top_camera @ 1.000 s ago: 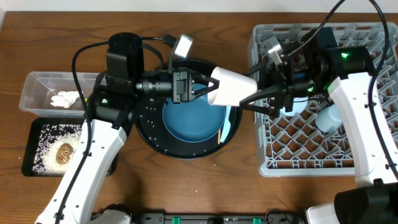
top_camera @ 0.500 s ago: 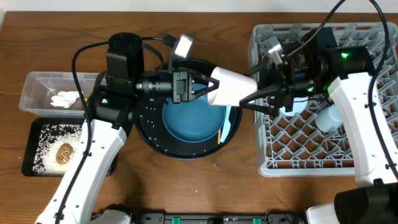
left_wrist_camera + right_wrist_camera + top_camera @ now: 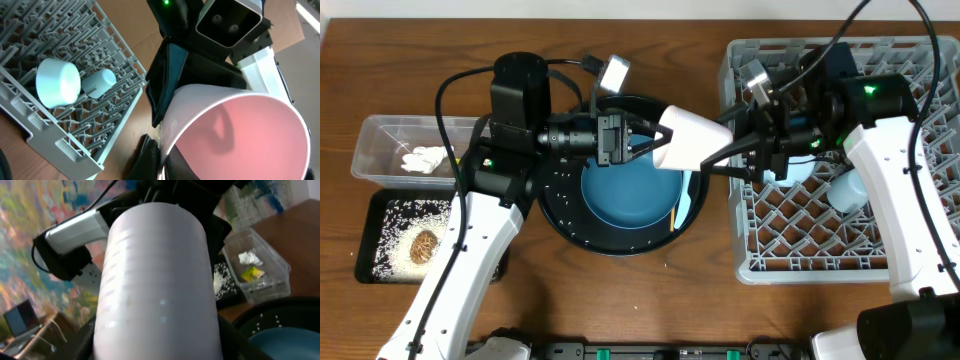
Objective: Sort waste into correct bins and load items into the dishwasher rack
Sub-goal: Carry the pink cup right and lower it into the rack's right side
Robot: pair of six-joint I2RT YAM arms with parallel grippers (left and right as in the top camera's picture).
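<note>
The pink cup (image 3: 692, 140) lies on its side in mid-air above the large dark-blue plate (image 3: 625, 190). My left gripper (image 3: 655, 145) is shut on its rim; the left wrist view shows the pink inside (image 3: 240, 135). My right gripper (image 3: 715, 148) is closed on the cup, with one finger on each side of its white outer wall (image 3: 157, 280). The grey dishwasher rack (image 3: 750, 262) holds the pale-blue bowl (image 3: 57, 82) and light-blue cup (image 3: 100, 82). A thin chopstick (image 3: 677, 210) lies by the plate's right edge. The spoon lies beside the chopstick.
The plate sits on a round black tray (image 3: 560, 200) flecked with rice. At the left, a clear tub (image 3: 370, 150) holds white tissue (image 3: 425, 158) and a yellow wrapper (image 3: 252, 273). A shallow black tray (image 3: 370, 245) holds rice (image 3: 395, 220) and a brown food piece (image 3: 423, 246).
My right gripper has closed on the cup. The cup and my left arm have stayed where they were.
</note>
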